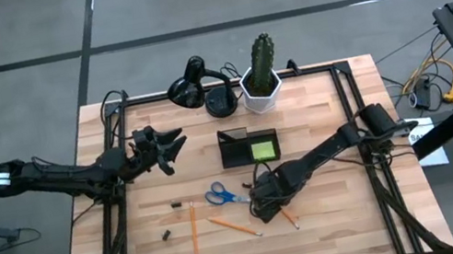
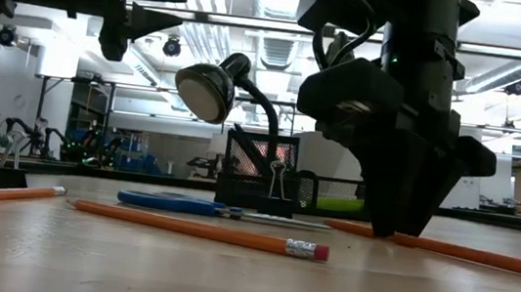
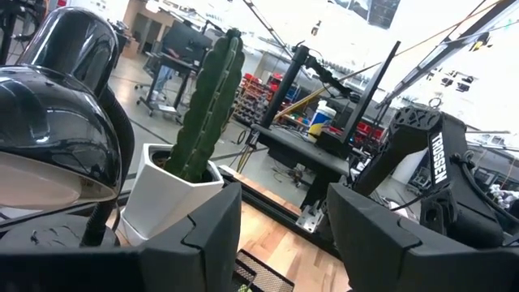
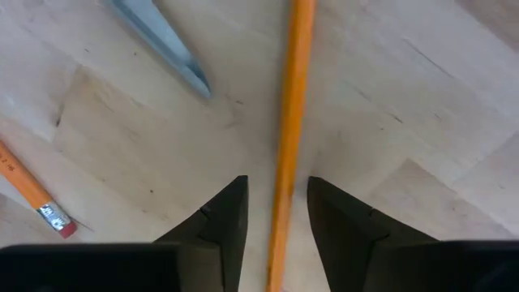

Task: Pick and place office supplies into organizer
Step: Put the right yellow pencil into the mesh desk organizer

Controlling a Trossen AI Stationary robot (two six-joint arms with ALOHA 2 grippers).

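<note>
The pencil (image 4: pixel 285 138) I'm after lies flat on the wooden table (image 1: pixel 338 229), running straight through the gap between my right gripper's (image 4: pixel 276 215) two fingers, which stand open on either side of it without touching that I can see. From above, this pencil (image 1: pixel 287 217) sits just in front of the organizer (image 1: pixel 249 147), near the scissors (image 1: pixel 224 195). I judge it light, stiff and thin, with a smooth painted shaft that could roll or slip sideways as the jaws close, so I'd take it across the shaft around mid-length, squarely, and low enough that the tips catch it against the wood. Being so thin, it needs the jaws nearly shut before it holds.

Around it, a scissor blade tip (image 4: pixel 174 49) lies close by, and a second pencil's eraser end (image 4: pixel 50 215) shows off to one side; both look clear of the fingers. One more pencil lies further left, with small dark binder clips (image 1: pixel 175 207) beyond it. The green sticky-note pad (image 1: pixel 262 150) already sits in the organizer.

My left gripper (image 1: pixel 167 149) hangs open above the table, well apart, facing the lamp (image 1: pixel 191 86) and cactus (image 1: pixel 263 63)
</note>
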